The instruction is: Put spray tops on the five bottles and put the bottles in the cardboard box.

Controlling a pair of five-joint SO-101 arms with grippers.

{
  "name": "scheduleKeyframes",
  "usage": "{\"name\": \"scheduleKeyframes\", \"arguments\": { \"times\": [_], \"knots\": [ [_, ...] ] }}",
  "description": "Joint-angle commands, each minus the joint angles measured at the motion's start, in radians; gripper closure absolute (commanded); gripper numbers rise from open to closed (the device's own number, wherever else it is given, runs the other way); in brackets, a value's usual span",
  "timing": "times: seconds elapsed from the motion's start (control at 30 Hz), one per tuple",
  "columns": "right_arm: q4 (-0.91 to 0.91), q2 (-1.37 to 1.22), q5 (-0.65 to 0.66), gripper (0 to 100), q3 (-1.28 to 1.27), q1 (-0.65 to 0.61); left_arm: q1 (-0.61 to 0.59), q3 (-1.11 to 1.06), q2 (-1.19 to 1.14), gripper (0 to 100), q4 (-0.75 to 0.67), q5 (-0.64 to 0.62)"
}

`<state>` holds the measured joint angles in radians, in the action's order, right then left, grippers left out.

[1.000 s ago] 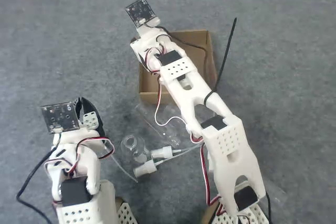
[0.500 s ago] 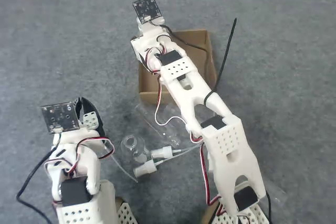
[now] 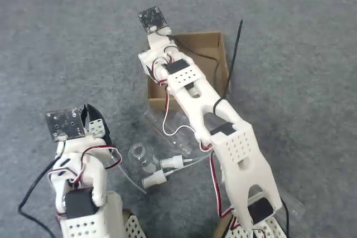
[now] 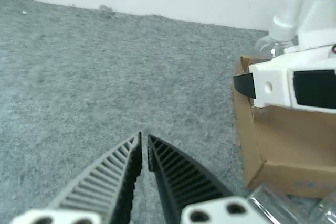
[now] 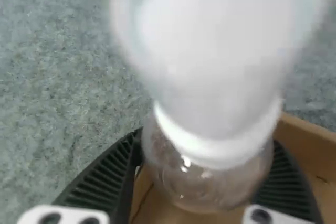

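Note:
My right gripper (image 5: 205, 142) is opening around a clear bottle (image 5: 210, 177) with a white spray top (image 5: 210, 51), over the left rim of the cardboard box (image 3: 215, 54) (image 5: 310, 140). The same bottle (image 4: 274, 47) shows beside the right arm (image 4: 294, 85) in the left wrist view. My left gripper (image 4: 144, 139) is shut on nothing, low over the carpet near the table's front left, well short of the box (image 4: 289, 140). On the carpet between the arms lie a clear bottle (image 3: 167, 129), an upright topless bottle (image 3: 139, 154) and two spray tops (image 3: 172, 163) (image 3: 155, 179).
Grey carpet covers the whole table, with free room to the left and far right of the box. A black cable (image 3: 234, 54) runs along the box's right side. Red and white wires hang from the right arm (image 3: 195, 98) over the lying bottle.
The right arm's wrist has turned and shifted a little over the box's left edge, its gripper opening around the bottle. The left arm and the loose parts have not moved.

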<state>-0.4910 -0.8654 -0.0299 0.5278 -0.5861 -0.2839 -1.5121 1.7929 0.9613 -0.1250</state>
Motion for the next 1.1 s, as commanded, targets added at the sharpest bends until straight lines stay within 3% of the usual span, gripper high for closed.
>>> {"name": "scheduleKeyframes", "arguments": {
  "times": [0.0, 0.2, 1.07],
  "knots": [
    [-0.045, 0.022, -0.011, 70.2, 0.032, 0.012, -0.006, 0.010, 0.012, 98, -0.034, 0.009],
    [-0.174, 0.081, -0.018, 61.3, 0.032, 0.002, -0.006, 0.010, 0.012, 98, -0.034, 0.009],
    [-0.499, 0.211, -0.015, 61.3, 0.032, 0.002, -0.005, -0.012, 0.012, 98, -0.072, 0.049]
  ]
}}
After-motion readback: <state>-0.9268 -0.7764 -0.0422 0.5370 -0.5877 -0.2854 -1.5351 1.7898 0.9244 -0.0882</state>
